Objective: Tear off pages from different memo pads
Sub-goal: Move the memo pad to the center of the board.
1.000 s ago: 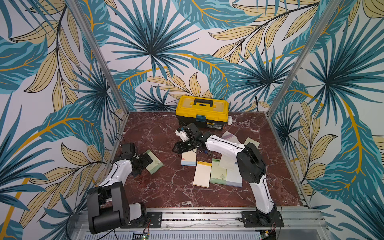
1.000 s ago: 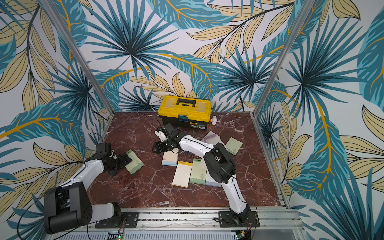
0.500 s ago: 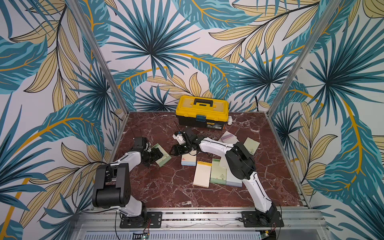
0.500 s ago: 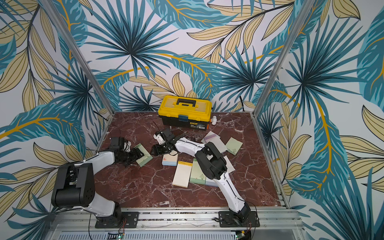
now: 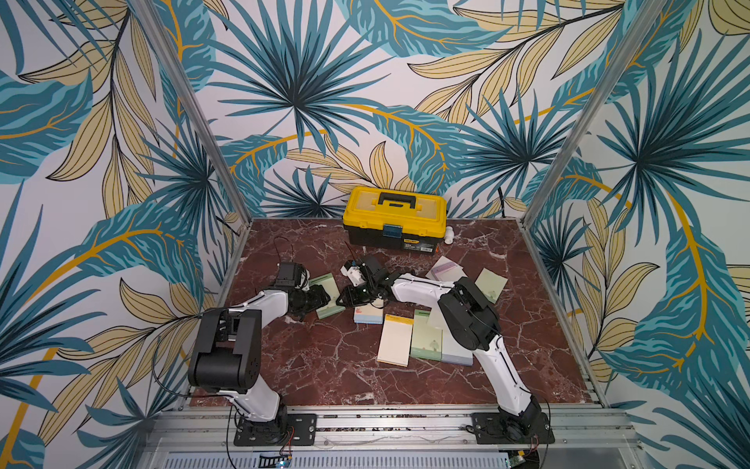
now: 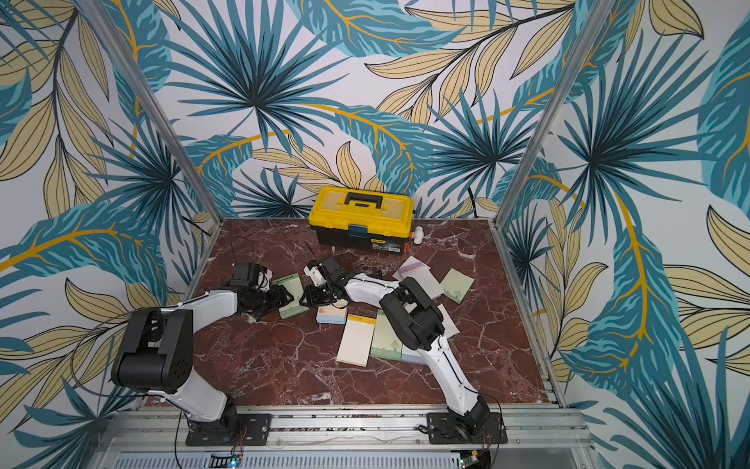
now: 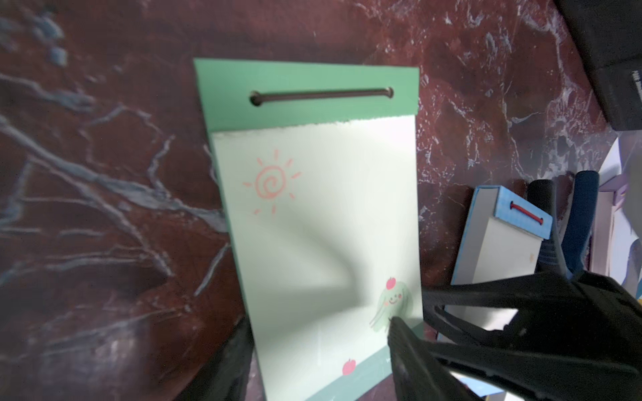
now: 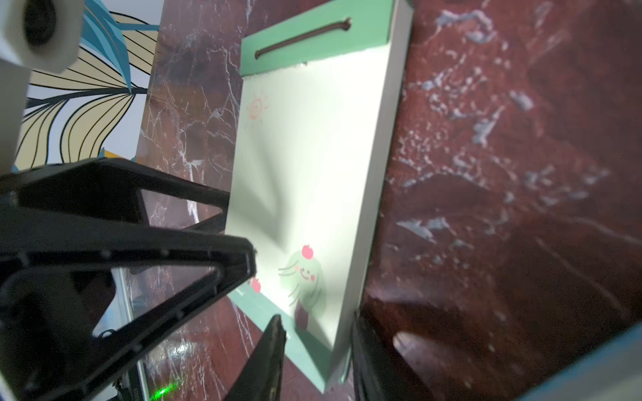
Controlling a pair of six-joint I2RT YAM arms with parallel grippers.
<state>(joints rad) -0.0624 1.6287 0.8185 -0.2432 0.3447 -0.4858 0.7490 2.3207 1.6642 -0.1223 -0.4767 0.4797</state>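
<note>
Step in hand: by my reading, securing the green pad so one arm steadies the block while the other peels off its top page.
Green pad: held tilted off the bench between the two arms, just beside the blue-bordered pad. Its bound strip is at the end away from both end effectors.
Left end effector: jaws apart, one on each side of the pad's free end. One tip touches the page corner by the printed figure; I cannot tell whether it squeezes.
Right end effector: jaws apart, straddling the pad's near corner, with a gap showing on the face side. Nothing is clamped by this one.
Top page: joined along the strip and slightly buckled across the middle.
Doing it well: pin the block low and firmly with the left. Let the right pinch only the single lifted sheet at the corner, then pull towards the strip and along the perforation.
Risk: catching several sheets, or dragging the pad into the blue-bordered one.
Elsewhere: a cream pad and a loose green page lie apart, in front of the yellow toolbox.
</note>
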